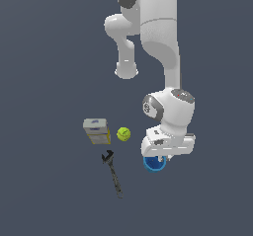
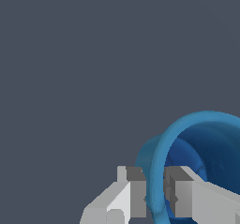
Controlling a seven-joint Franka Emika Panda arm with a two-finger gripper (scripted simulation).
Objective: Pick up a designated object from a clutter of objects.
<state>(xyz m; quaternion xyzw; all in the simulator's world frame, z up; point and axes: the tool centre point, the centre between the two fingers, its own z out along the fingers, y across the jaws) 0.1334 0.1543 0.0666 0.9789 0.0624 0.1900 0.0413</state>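
In the wrist view the gripper (image 2: 153, 197) is seen astride the wall of the blue cup (image 2: 206, 138): one finger lies outside the rim and the other inside the hollow, with the blue wall running between the pads, so the claw is taken to be pinched on the rim, though full contact cannot be confirmed. The cup's mouth is turned toward the wrist camera, and the bulk of the cup is offset to one side of the fingers rather than centred between them. In the exterior view the blue cup (image 1: 154, 164) is found directly under the gripper (image 1: 160, 157), only its upper edge hidden by the hand, so a straight lift is judged to be what the coming move depends on. Farther off, toward the exterior view's left, the tennis ball (image 1: 123, 134), the grey-and-yellow box (image 1: 97, 131) and the wrench (image 1: 113, 173) are seen well apart from the fingers.
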